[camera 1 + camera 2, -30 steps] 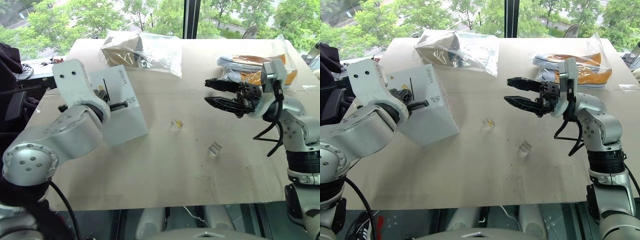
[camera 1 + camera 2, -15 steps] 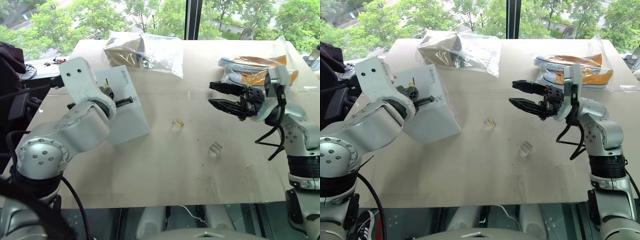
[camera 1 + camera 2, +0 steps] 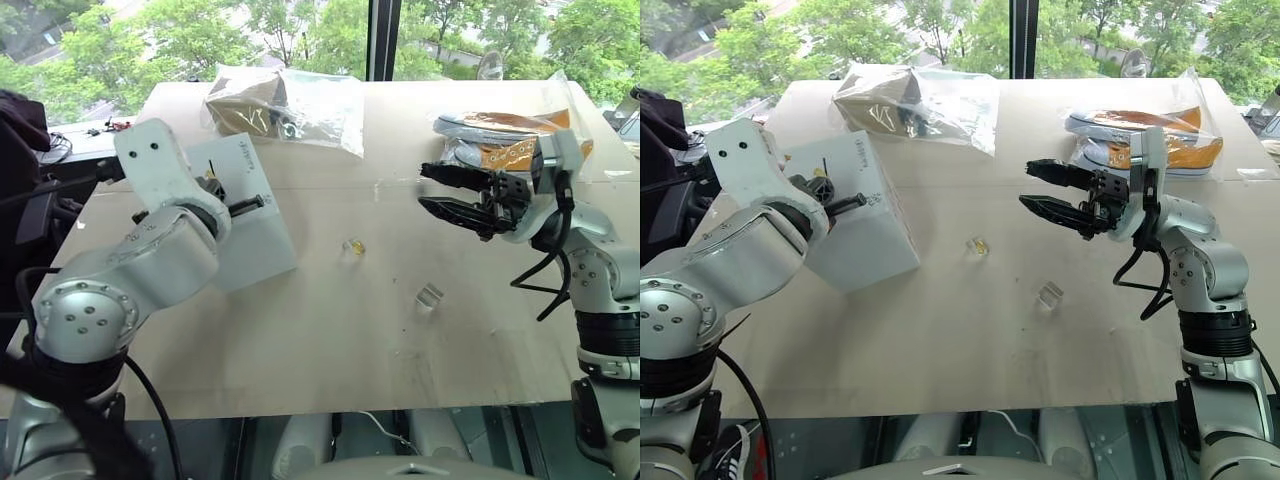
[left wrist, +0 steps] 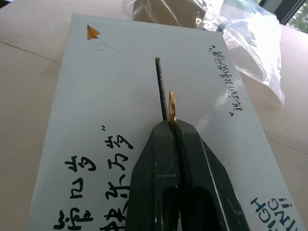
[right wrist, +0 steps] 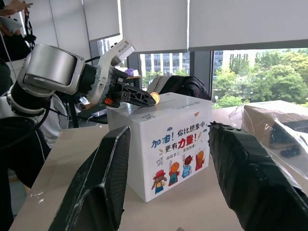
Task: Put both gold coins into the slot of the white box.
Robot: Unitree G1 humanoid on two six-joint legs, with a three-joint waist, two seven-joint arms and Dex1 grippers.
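The white box (image 3: 255, 230) stands at the table's left, its face with black handwriting and the slot (image 4: 161, 89) turned up towards me. My left gripper (image 4: 174, 126) is shut on a gold coin (image 4: 172, 107), held edge-on just above the box's face, right beside the slot. The right wrist view shows the same coin (image 5: 155, 98) at the box's top edge. My right gripper (image 3: 428, 187) hangs open and empty over the table's right half, pointing towards the box. A small clear holder (image 3: 353, 247) with a gold glint inside lies mid-table.
A second clear holder (image 3: 429, 297) lies nearer the front, right of centre. A clear bag with a brown item (image 3: 285, 100) sits behind the box. Bagged orange and white things (image 3: 505, 135) lie at the back right, behind my right gripper.
My left elbow has shifted slightly; the left gripper stays at the slot with the coin. The right gripper has moved slightly to the right.
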